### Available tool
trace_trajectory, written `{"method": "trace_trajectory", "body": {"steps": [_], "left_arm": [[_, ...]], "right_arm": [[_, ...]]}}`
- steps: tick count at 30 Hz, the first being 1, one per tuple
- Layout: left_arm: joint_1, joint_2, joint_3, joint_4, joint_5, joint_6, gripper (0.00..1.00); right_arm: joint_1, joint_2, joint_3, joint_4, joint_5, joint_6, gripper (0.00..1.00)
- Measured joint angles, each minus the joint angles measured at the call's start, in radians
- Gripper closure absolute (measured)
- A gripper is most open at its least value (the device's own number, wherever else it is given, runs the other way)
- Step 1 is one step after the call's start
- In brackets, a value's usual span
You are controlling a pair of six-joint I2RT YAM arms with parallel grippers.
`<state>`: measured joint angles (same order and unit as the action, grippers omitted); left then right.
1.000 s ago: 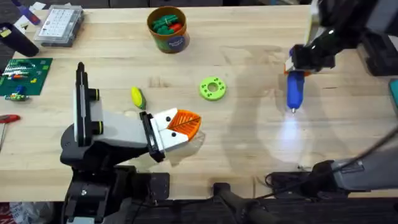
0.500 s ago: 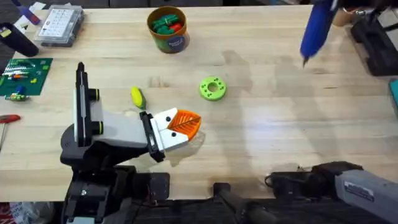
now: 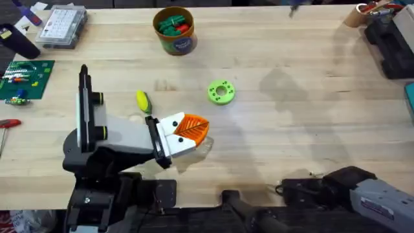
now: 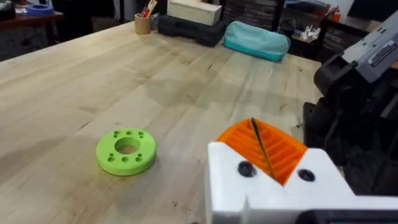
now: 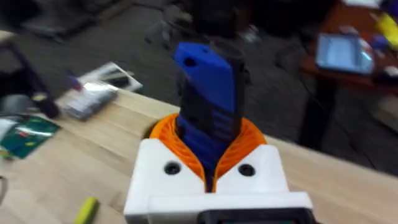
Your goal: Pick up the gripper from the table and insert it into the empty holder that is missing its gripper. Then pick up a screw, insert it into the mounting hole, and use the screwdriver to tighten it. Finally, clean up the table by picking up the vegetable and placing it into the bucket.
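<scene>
My right gripper [image 5: 211, 163] is clamped on the screwdriver [image 5: 208, 106], its blue body standing up between my orange pads, high above the table [image 3: 291, 129]. My left gripper [image 3: 193, 129] rests low near the table's front edge, pads pressed together on nothing. The vegetable [image 3: 141, 99] lies just beyond it, the green disc [image 3: 221, 92] to its right. The bucket [image 3: 174, 29] stands at the far edge, toys inside
</scene>
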<state>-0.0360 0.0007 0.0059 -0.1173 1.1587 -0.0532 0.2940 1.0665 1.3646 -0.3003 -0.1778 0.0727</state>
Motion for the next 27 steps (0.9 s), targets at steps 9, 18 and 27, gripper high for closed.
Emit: {"method": "trace_trajectory", "body": {"steps": [9, 18, 27], "left_arm": [[0.0, 0.0, 0.0, 0.0, 0.0, 0.0, 0.996], [0.0, 0.0, 0.0, 0.0, 0.0, 0.0, 0.996], [0.0, 0.0, 0.0, 0.0, 0.0, 0.0, 0.996]], "right_arm": [[0.07, -0.009, -0.045, 0.279, -0.226, 0.065, 0.98], [0.094, -0.013, -0.373, 0.799, -0.399, 0.225, 0.982], [0.136, 0.044, -0.571, 1.092, -0.509, 0.401, 0.983]]}}
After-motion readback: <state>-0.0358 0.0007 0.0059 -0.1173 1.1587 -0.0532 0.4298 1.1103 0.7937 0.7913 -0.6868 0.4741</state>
